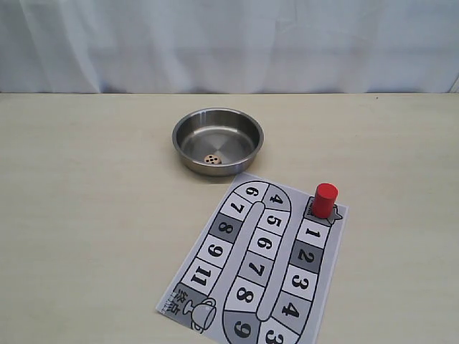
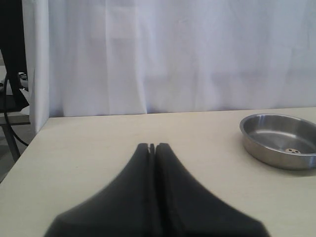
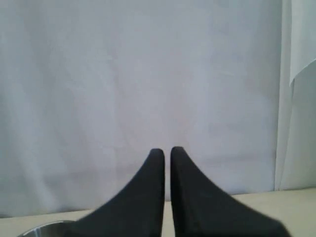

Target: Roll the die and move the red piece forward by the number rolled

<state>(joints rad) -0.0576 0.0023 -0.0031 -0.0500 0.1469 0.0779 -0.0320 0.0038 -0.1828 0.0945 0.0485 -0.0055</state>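
1. The die point(image 1: 211, 159) lay inside the metal bowl point(image 1: 240, 136).
2. The red piece point(image 1: 324, 199) stood upright on the start square of the board point(image 1: 215, 251).
3. The left gripper point(image 2: 152, 146) and the right gripper point(image 3: 167, 151) were both closed and empty.

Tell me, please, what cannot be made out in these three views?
- Exterior view: the die in the bowl is too small to read its pips.
- Exterior view: the bottom edge cuts off the board.
- Exterior view: the red piece covers its square.
- Right wrist view: the right gripper and edge leave only a sliver of bowl.
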